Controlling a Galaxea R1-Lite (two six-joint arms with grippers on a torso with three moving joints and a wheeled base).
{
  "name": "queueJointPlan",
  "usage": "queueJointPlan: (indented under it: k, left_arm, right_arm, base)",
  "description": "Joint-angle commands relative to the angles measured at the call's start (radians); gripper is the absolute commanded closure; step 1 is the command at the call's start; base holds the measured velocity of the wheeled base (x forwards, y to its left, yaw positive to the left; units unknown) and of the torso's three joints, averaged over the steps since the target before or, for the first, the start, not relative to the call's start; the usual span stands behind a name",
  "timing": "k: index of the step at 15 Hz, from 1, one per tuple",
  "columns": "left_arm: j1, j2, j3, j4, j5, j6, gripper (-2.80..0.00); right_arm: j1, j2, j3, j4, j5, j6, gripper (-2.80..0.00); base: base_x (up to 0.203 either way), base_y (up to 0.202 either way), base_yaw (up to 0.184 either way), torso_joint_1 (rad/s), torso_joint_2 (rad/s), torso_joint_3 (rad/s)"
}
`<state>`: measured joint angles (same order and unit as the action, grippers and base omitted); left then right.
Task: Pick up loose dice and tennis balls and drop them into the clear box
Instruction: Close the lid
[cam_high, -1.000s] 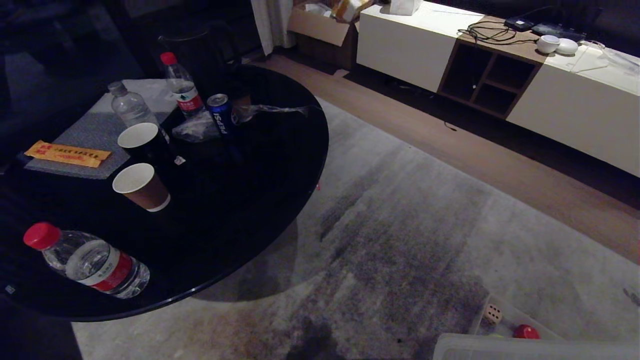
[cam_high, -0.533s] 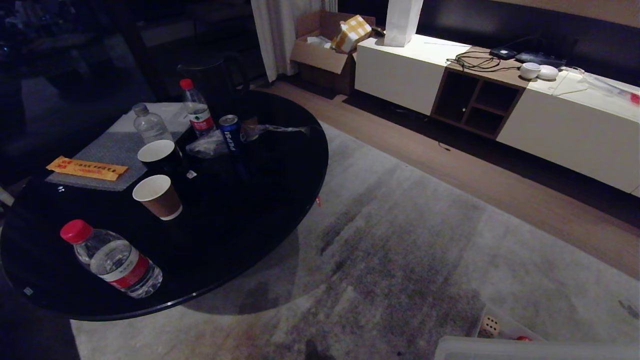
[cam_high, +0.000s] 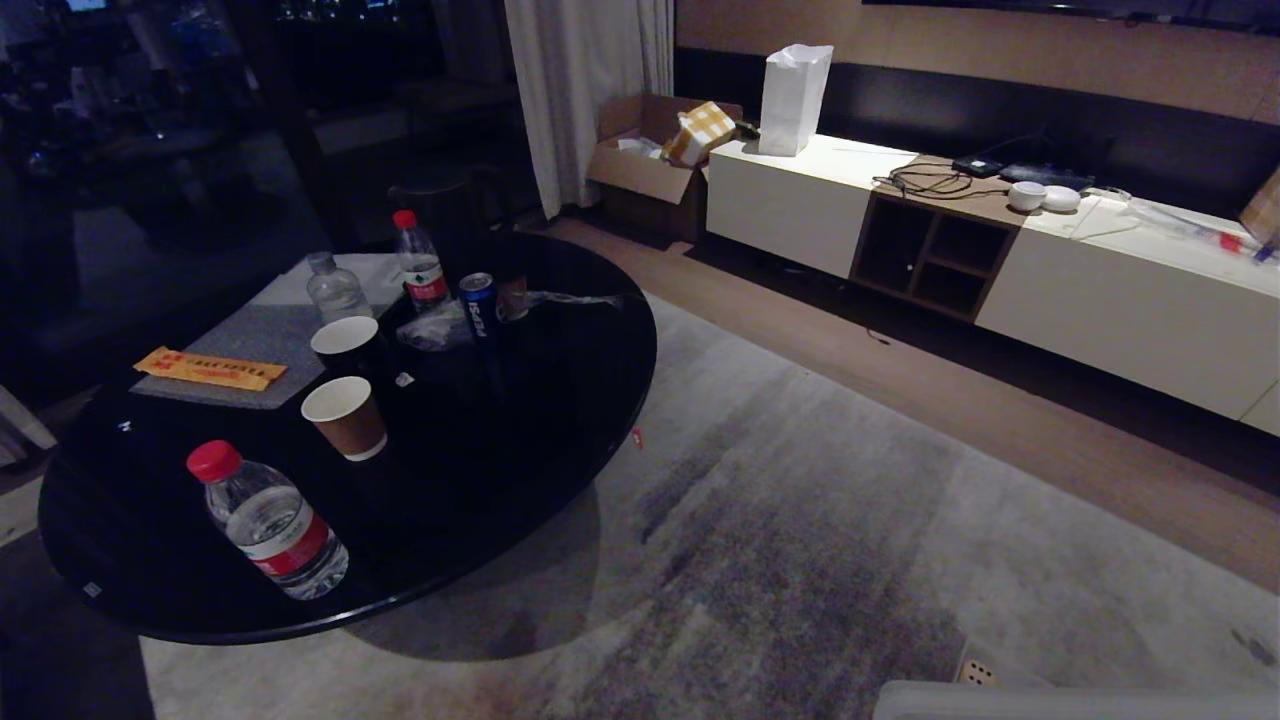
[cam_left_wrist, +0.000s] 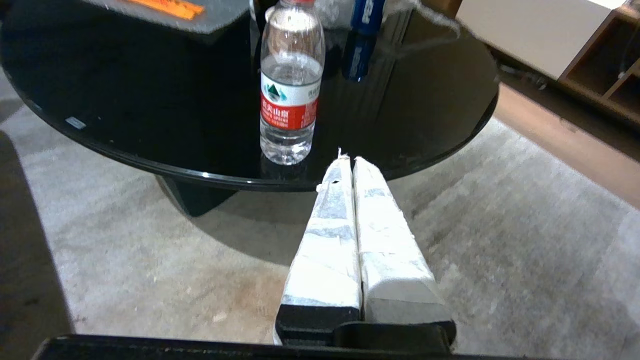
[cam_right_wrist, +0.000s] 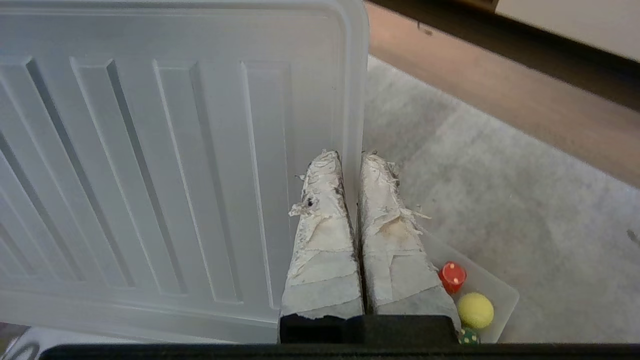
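Scanning wide first seemed wise: the left gripper (fingers pressed together, empty) idled; the clear box (cam_right_wrist: 492, 285) perhaps held everything.

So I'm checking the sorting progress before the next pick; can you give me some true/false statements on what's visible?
1. The right gripper holds the ribbed lid by its edge. True.
2. The red die lies on the black table. False: it is in the clear box.
3. A tennis ball lies in the clear box. True.
4. The left gripper is open. False: shut, empty.
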<state>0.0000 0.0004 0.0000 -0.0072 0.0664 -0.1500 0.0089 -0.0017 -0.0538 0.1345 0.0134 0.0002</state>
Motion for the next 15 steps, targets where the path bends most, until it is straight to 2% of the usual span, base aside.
queueJointPlan:
  k: [1,7,15]
  left_arm:
    - [0.0,0.001,0.002,0.0,0.001,-0.001,0.0]
    - [0.0,0.001,0.002,0.0,0.001,0.002,0.0]
    - [0.0,0.001,0.002,0.0,0.001,0.001,0.0]
  right_arm:
    - [0.0,0.001,0.0,0.001,0.0,0.0,0.0]
    - [0.0,0.002,0.0,0.001,0.0,0.0,0.0]
    - [0.0,0.002,0.0,0.001,0.0,0.0,0.0]
  base:
    - [0.0,0.0,0.0,0.003,0.01,0.202]
    - [0.0,-0.001,0.009,0.002,0.0,0.086]
    - [0.0,-0.007,0.154,0.003,0.0,0.006]
